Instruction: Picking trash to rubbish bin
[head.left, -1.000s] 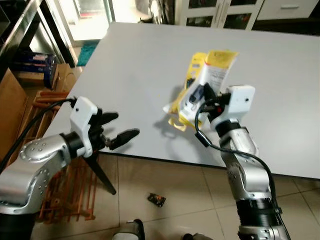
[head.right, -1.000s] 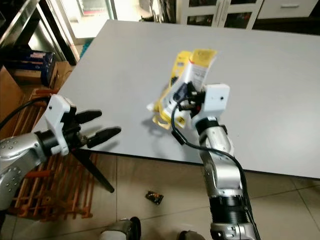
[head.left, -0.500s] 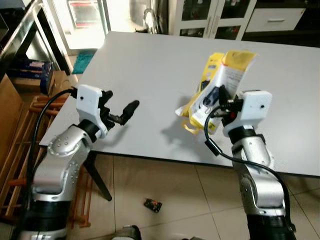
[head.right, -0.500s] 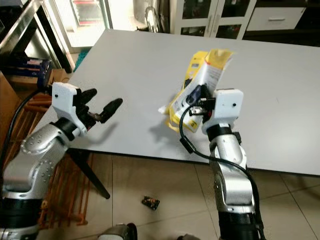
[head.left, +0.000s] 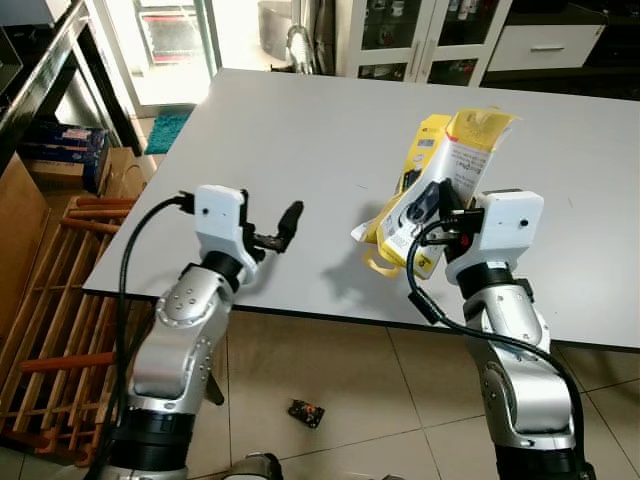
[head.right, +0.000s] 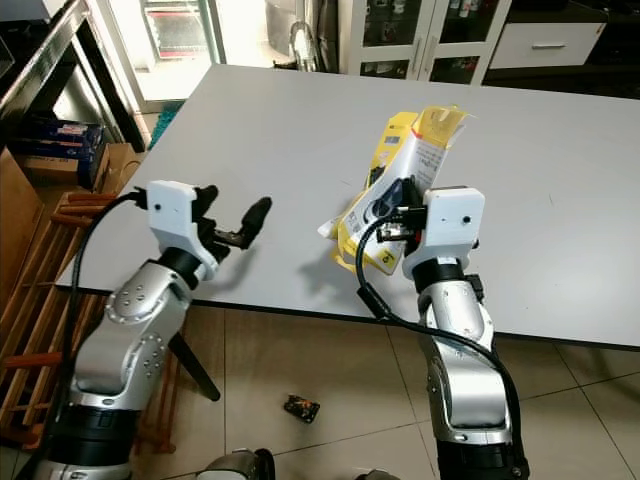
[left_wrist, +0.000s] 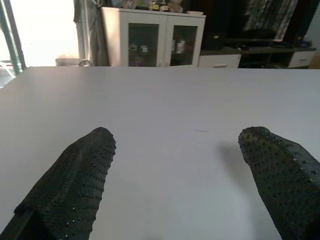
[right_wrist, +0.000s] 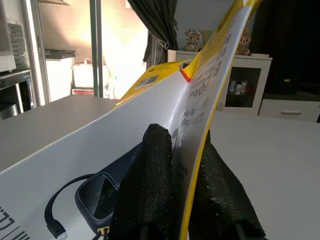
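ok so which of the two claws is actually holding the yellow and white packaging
The right claw: its black fingers are pinched shut on the yellow and white packaging, lifted above the grey table. The left claw is open and holds nothing.

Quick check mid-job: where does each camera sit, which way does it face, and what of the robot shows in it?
Left eye, right eye: on the head, looking down at the grey table; both silver arms show.
Left wrist: looks across the table toward a white glass-door cabinet, past the left gripper, jaws open.
Right wrist: looks along the right gripper, shut on the yellow-and-white cardboard package.
Shared: the package and table.
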